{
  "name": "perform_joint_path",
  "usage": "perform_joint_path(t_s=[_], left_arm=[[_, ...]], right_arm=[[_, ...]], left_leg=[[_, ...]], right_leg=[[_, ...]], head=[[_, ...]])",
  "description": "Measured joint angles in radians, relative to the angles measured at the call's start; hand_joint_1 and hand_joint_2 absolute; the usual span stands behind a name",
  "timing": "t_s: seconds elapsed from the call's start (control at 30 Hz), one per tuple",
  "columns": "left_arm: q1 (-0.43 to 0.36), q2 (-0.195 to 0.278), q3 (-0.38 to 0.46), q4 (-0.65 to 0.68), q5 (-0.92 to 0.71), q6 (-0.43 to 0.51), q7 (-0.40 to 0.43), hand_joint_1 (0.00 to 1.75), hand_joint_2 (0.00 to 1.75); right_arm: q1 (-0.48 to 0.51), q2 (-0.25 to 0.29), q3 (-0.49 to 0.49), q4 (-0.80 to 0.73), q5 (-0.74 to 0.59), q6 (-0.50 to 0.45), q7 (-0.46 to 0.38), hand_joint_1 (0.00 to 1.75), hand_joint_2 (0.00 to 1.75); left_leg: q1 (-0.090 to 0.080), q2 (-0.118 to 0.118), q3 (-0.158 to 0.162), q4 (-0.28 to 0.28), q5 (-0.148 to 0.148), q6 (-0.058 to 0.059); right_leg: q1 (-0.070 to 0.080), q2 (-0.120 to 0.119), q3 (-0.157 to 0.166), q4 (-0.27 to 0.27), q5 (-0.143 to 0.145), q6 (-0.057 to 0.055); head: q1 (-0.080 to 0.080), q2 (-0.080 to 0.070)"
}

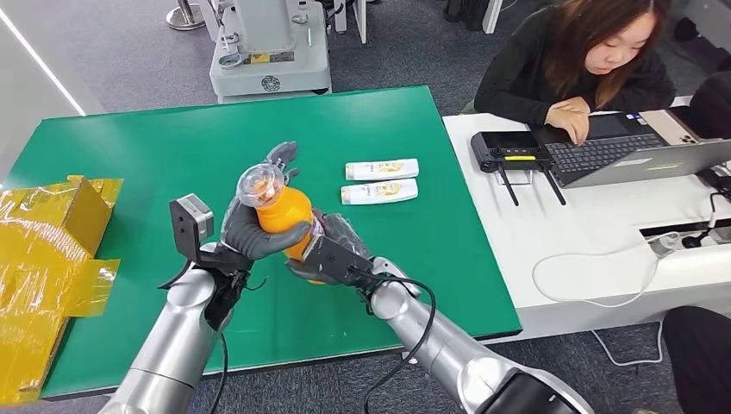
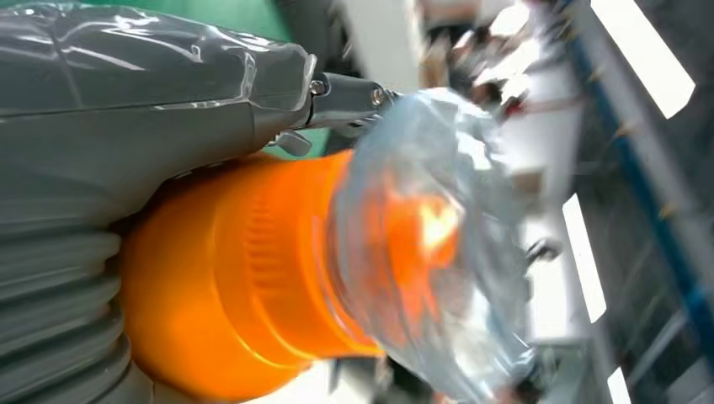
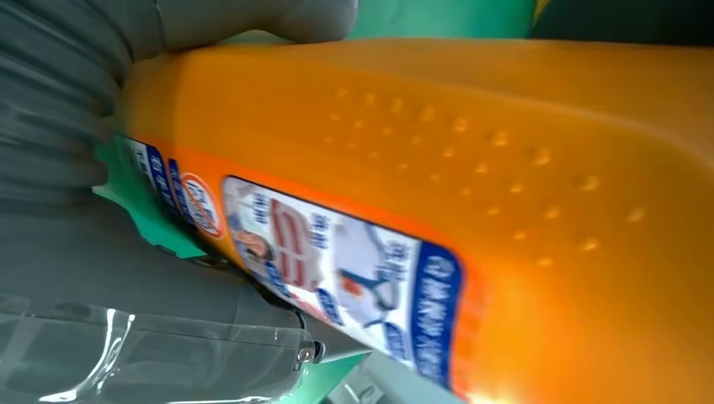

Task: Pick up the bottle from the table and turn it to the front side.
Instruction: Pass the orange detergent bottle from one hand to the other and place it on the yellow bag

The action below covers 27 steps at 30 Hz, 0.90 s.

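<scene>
Your right hand and left hand both grip the orange bottle, held up above the green desk, clear cap toward the camera. 2 white tubes lie just beyond.

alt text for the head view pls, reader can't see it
Both robot hands, left hand and right hand, hold an orange bottle with a clear cap above a green table. Two white tubes lie on the table behind it, and a person types on a laptop at the white desk to the right.
</scene>
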<state>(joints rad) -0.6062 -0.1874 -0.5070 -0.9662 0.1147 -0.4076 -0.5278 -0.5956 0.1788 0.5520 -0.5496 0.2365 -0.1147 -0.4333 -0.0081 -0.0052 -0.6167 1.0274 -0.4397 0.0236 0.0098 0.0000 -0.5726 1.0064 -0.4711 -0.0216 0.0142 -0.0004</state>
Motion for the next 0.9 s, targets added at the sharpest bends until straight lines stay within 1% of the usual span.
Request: perform_joint_path(t_s=[0.1,0.2,0.23,0.33,0.37,0.5,0.6,0.7,0.77,0.83,0.9], left_arm=[[-0.023,0.014,-0.003,0.052,0.014,-0.106,0.043,0.0,1.75],[-0.046,0.023,-0.016,0.108,0.013,-0.171,0.05,0.0,1.75],[-0.055,0.025,-0.022,0.125,0.013,-0.184,0.05,0.28,1.75],[-0.08,0.027,-0.042,0.166,0.014,-0.208,0.048,1.32,1.75],[-0.087,0.028,-0.048,0.175,0.016,-0.212,0.048,1.38,1.75],[-0.106,0.025,-0.065,0.199,0.033,-0.22,0.051,1.31,1.75],[-0.117,0.017,-0.067,0.209,0.065,-0.22,0.062,1.32,1.75],[-0.119,0.01,-0.067,0.214,0.099,-0.21,0.061,1.49,1.75],[-0.116,0.004,-0.067,0.214,0.117,-0.196,0.05,1.64,1.75],[-0.108,-0.001,-0.066,0.211,0.142,-0.183,0.035,1.71,1.75],[-0.092,-0.003,-0.063,0.201,0.17,-0.17,0.02,1.73,1.75]], right_arm=[[-0.001,-0.005,0.0,0.003,0.007,-0.024,0.0,1.75,1.75],[-0.002,-0.015,-0.001,0.003,0.007,-0.055,-0.008,1.75,1.75],[-0.002,-0.02,-0.001,0.002,0.006,-0.062,-0.011,1.75,1.75],[-0.004,-0.036,-0.003,0.0,0.003,-0.073,-0.016,1.75,1.75],[-0.005,-0.04,-0.003,-0.001,0.001,-0.073,-0.017,1.75,1.75],[-0.002,-0.053,-0.004,-0.012,-0.011,-0.077,-0.018,1.75,1.75],[0.007,-0.06,-0.008,-0.032,-0.008,-0.089,-0.011,1.75,1.75],[0.02,-0.067,-0.017,-0.057,0.005,-0.097,-0.005,1.75,1.75],[0.027,-0.07,-0.024,-0.07,0.016,-0.098,-0.001,1.75,1.75],[0.031,-0.072,-0.03,-0.078,0.022,-0.098,-0.001,1.75,1.75],[0.033,-0.074,-0.034,-0.082,0.024,-0.097,-0.009,1.75,1.75]], left_leg=[[0.0,0.001,0.0,0.0,0.0,0.0],[0.0,0.0,0.0,0.0,0.0,0.0],[0.0,0.0,0.0,0.0,0.0,0.0],[0.0,0.0,-0.001,0.0,0.0,0.0],[0.0,0.0,-0.001,0.0,0.0,0.0],[0.0,0.0,-0.001,0.0,0.0,0.0],[0.0,0.0,-0.001,0.0,0.0,0.0],[0.0,0.0,-0.001,0.0,0.0,0.0],[0.0,0.0,-0.001,0.0,0.0,0.0],[0.0,0.0,-0.001,0.0,0.0,0.0],[0.0,0.001,-0.001,0.0,0.0,0.0]], right_leg=[[0.0,0.001,0.0,0.0,0.0,0.0],[0.0,0.0,0.0,0.0,0.0,0.0],[0.0,0.0,0.0,0.0,0.0,0.0],[0.0,0.0,0.0,0.0,0.0,0.0],[0.0,0.0,0.0,0.0,0.0,0.0],[0.0,0.0,0.0,0.0,0.0,0.0],[0.0,0.0,-0.001,0.0,0.0,0.0],[0.0,0.0,-0.001,0.0,0.0,0.0],[0.0,0.0,-0.001,0.0,0.0,0.0],[0.0,0.001,-0.001,0.0,0.0,0.0],[0.0,0.001,-0.001,0.0,0.0,0.0]], head=[[0.0,0.0],[0.0,0.0],[0.0,0.0],[0.0,0.0],[0.0,0.0],[0.0,0.0],[0.0,0.0],[0.0,0.0],[0.0,0.0],[0.0,0.0],[0.0,0.0]])
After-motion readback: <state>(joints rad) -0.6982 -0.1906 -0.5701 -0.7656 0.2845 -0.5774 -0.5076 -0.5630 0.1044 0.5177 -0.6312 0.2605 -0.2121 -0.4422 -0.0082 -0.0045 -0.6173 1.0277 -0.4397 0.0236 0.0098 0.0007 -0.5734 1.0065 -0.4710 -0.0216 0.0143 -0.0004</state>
